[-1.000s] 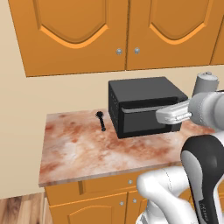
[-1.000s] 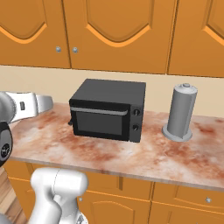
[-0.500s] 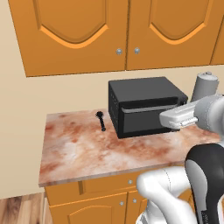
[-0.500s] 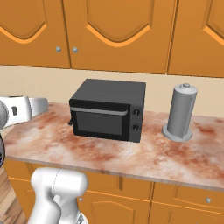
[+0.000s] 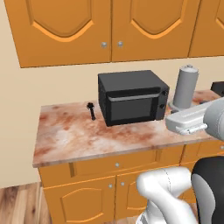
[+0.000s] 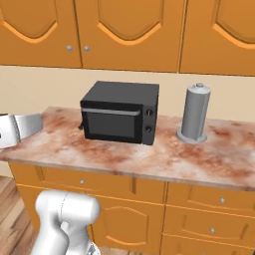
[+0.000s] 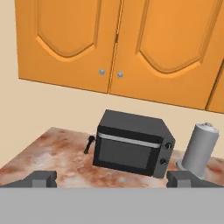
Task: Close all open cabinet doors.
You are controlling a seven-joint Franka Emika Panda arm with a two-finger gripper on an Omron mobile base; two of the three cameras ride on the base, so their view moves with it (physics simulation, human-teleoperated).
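Note:
The cabinet doors hang above the counter as orange-brown arched panels with small silver knobs. In the hand view the left door and the right door meet at a thin seam and lie flush. The left base view shows the same pair, the left door and the right door, also flush. The right base view shows these doors flush as well. My gripper is open, holds nothing, and stands well back from the doors, facing them.
A black microwave sits on the marble counter. A grey canister stands to its right and a small black utensil to its left. Drawers and lower cabinets run below. A beige wall closes the left end.
The whole picture has shifted and the scene looks a little farther off, so the camera has moved. My forearm has swung toward the right in the left base view.

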